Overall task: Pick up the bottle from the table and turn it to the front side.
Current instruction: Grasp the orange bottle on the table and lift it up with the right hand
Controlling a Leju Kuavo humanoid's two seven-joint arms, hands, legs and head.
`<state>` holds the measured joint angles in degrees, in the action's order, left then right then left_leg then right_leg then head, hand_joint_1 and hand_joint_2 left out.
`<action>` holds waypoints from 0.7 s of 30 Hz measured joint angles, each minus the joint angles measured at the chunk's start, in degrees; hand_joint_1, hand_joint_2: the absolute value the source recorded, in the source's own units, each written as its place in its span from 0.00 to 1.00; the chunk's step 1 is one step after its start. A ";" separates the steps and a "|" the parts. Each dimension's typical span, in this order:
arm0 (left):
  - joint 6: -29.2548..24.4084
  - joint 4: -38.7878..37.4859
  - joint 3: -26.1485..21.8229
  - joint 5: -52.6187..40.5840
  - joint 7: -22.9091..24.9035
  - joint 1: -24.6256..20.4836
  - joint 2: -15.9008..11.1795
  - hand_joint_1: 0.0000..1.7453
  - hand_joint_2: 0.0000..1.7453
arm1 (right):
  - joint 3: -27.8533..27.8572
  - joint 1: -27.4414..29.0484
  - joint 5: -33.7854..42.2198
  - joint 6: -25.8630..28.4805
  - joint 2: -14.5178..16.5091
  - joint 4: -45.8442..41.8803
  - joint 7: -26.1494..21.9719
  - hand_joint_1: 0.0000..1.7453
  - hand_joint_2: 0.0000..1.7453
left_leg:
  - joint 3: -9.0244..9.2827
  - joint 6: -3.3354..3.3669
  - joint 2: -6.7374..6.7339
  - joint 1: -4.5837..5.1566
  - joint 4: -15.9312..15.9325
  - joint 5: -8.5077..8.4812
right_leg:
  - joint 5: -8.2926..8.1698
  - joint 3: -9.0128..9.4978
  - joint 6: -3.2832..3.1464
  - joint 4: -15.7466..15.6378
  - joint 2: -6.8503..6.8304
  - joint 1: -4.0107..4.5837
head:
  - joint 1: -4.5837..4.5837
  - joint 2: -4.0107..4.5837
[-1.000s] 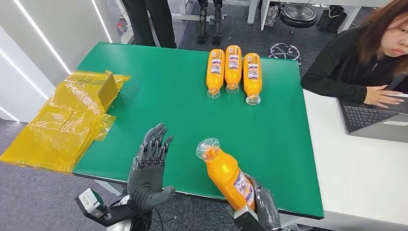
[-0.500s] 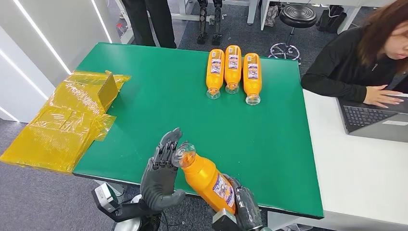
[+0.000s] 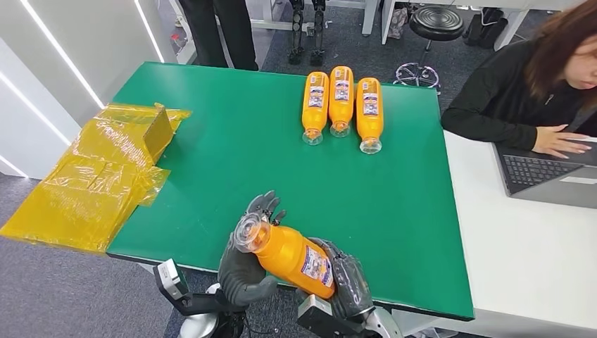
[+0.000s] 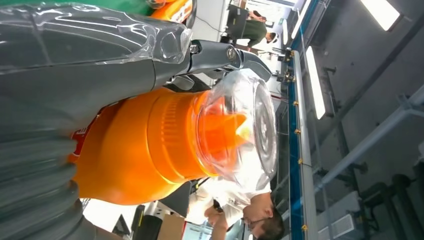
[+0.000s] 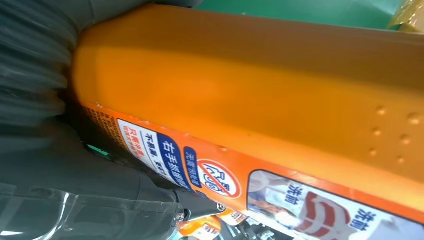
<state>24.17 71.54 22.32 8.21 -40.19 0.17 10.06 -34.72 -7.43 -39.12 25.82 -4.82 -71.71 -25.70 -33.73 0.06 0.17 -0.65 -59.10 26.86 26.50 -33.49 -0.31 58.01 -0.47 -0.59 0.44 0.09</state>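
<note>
My right hand (image 3: 346,276) grips an orange bottle (image 3: 287,255) by its lower body, above the near edge of the green table (image 3: 232,148). The bottle lies tilted, with its clear cap (image 3: 248,232) towards my left and its label (image 3: 317,265) facing up. My left hand (image 3: 241,266) stands with its palm against the bottle's neck, its fingers (image 3: 265,204) reaching up past the cap. In the left wrist view the thumb (image 4: 75,85) rests on the bottle's shoulder (image 4: 145,145). In the right wrist view the label (image 5: 200,170) is close up.
Three more orange bottles (image 3: 341,102) lie side by side at the table's far side. Crumpled yellow plastic wrap (image 3: 98,176) hangs off the left edge. A person (image 3: 535,77) sits at the right with a laptop (image 3: 549,179) on a white table.
My right hand has swung the bottle down and to the left, and my left hand has moved right to meet its neck.
</note>
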 joint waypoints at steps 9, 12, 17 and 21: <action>0.00 -1.38 0.00 0.15 0.00 -0.38 -0.01 0.00 1.00 | -0.87 -1.30 0.02 0.23 0.43 2.17 -0.11 1.00 1.00 | -0.01 0.00 -0.01 0.00 0.00 0.00 | 0.01 -0.01 0.00 0.00 0.00 0.00 | 0.00 0.00; 0.00 -1.63 0.00 0.16 -0.01 -0.39 -0.01 0.00 1.00 | -0.90 -1.43 0.02 0.23 0.51 2.53 -0.13 1.00 1.00 | -0.01 0.00 -0.01 0.00 0.00 0.00 | 0.01 -0.01 0.00 0.00 0.00 0.00 | 0.01 0.00; 0.56 -2.02 0.00 1.13 0.08 -0.42 -0.01 0.00 1.00 | -1.22 -1.85 0.84 0.39 0.66 3.17 -0.62 1.00 1.00 | -0.02 0.00 -0.01 0.00 0.00 0.00 | 0.00 0.00 0.00 0.01 0.00 0.00 | 0.00 0.00; 1.20 -2.31 0.00 2.17 0.26 -0.66 -0.01 0.35 1.00 | -2.28 -3.66 3.27 -0.02 1.23 5.01 -1.76 1.00 1.00 | -0.01 0.00 -0.01 0.00 0.00 0.00 | 0.00 0.00 0.00 0.02 0.01 0.00 | 0.00 0.00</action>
<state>25.37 69.23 22.32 10.38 -39.93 -0.49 10.05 -37.00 -11.09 -35.85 25.81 -3.59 -66.71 -27.47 -33.74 0.06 0.15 -0.65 -59.10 26.85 26.50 -33.50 -0.31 58.03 -0.46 -0.59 0.45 0.09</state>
